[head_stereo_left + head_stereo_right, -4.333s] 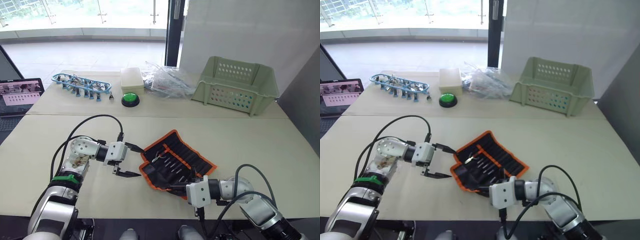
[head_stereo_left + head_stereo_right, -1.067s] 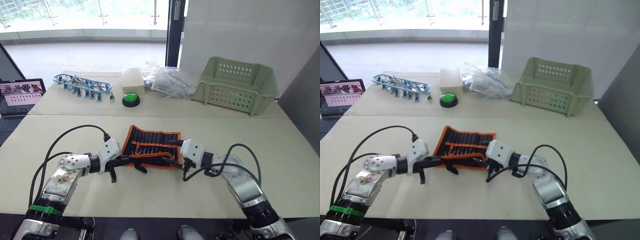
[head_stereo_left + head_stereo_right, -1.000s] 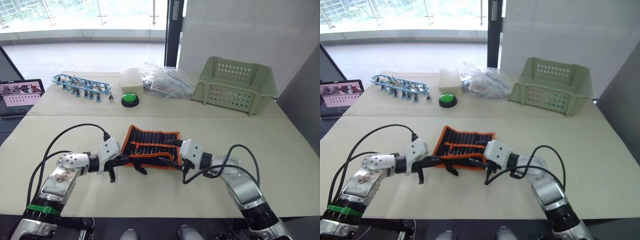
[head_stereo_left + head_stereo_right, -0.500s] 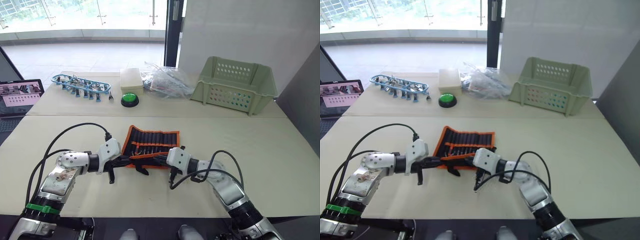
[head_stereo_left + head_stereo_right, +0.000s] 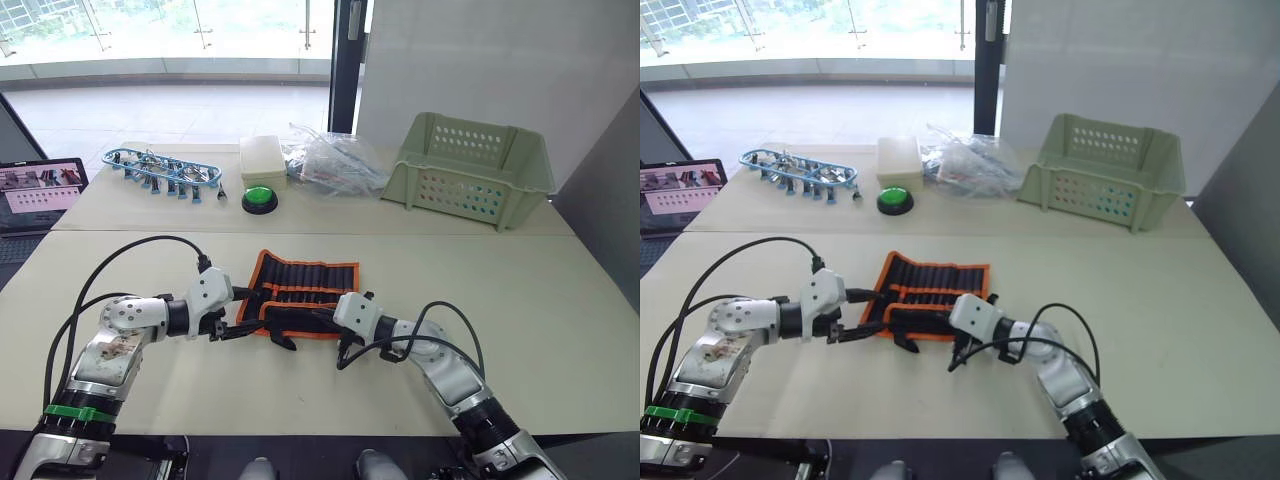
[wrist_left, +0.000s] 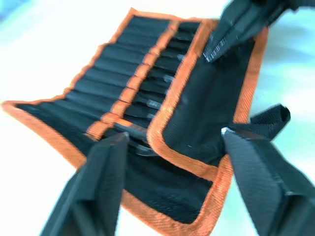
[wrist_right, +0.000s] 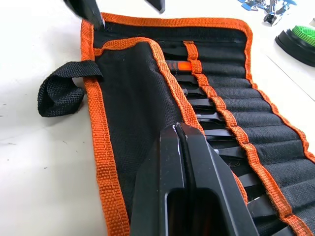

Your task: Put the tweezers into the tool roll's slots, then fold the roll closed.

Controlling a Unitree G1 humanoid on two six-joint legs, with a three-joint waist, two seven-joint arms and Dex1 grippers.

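Head views: tool roll (image 5: 300,296) lying flat mid-table, near flap folded up over the lower row, orange trim showing all round. Left gripper (image 5: 262,321) at the roll's near-left corner, fingers spread wide either side of that edge. Right gripper (image 5: 322,322) touching the flap's far edge, right of the middle. Beyond, well apart: green basket (image 5: 472,170), green button (image 5: 260,198), blue-framed rack (image 5: 163,170), laptop (image 5: 40,190) at the table's left end.

Left wrist view: 2 black fingers (image 6: 101,169) held well apart, straddling the roll's corner and its black strap loop (image 6: 268,119). Tweezers (image 6: 147,101) seated in the slots (image 6: 110,73), tips just clear of the folded flap.

Right wrist view: 2 fingers pressed together, nothing visibly between them, resting on the flap's orange edge. Slots and tweezers just beyond the flap.

Judgement: insertion apparently done, folding under way. Risk from here: flap springing back open with no grip on it, roll sliding on the smooth table under a sideways push, or tweezers slipping out of the slots if lifted carelessly.
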